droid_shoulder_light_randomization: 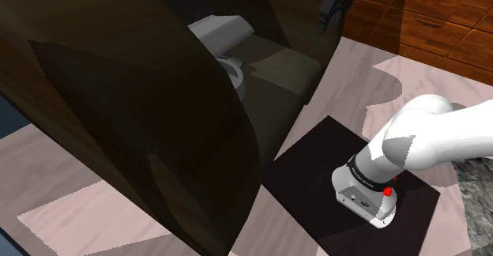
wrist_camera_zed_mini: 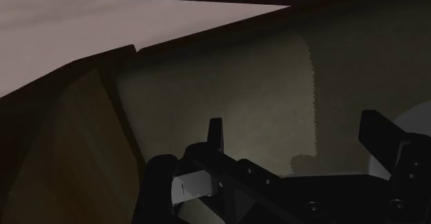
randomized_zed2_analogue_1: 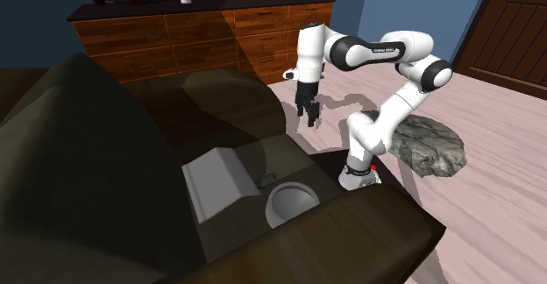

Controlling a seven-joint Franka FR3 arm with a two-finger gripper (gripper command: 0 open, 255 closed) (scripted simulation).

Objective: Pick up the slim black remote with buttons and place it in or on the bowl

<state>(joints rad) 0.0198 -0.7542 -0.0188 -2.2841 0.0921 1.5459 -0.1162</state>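
Note:
In the second exterior view a small dark remote (randomized_zed2_analogue_1: 267, 181) lies on the dark sofa seat (randomized_zed2_analogue_1: 263, 155). It sits between a grey open book-like thing (randomized_zed2_analogue_1: 219, 181) and a white bowl (randomized_zed2_analogue_1: 292, 205). My black gripper (randomized_zed2_analogue_1: 309, 116) hangs open above the seat's far end, well away from the remote, with nothing between its fingers. In the shoulder view the gripper (droid_shoulder_light_randomization: 336, 1) is at the top, and the bowl (droid_shoulder_light_randomization: 234, 73) and grey thing (droid_shoulder_light_randomization: 221, 32) peek past the sofa's near armrest. The wrist view has the open gripper (wrist_camera_zed_mini: 297, 126) over the seat; a dark patch (wrist_camera_zed_mini: 302, 164) may be the remote.
The sofa's near armrest (droid_shoulder_light_randomization: 142, 120) blocks much of the shoulder view. A wooden dresser (randomized_zed2_analogue_1: 175, 37) stands along the blue wall. A grey stone-like patch (randomized_zed2_analogue_1: 429, 146) lies on the floor beside the arm's base (randomized_zed2_analogue_1: 358, 175). A dark door (randomized_zed2_analogue_1: 517, 28) is at the right.

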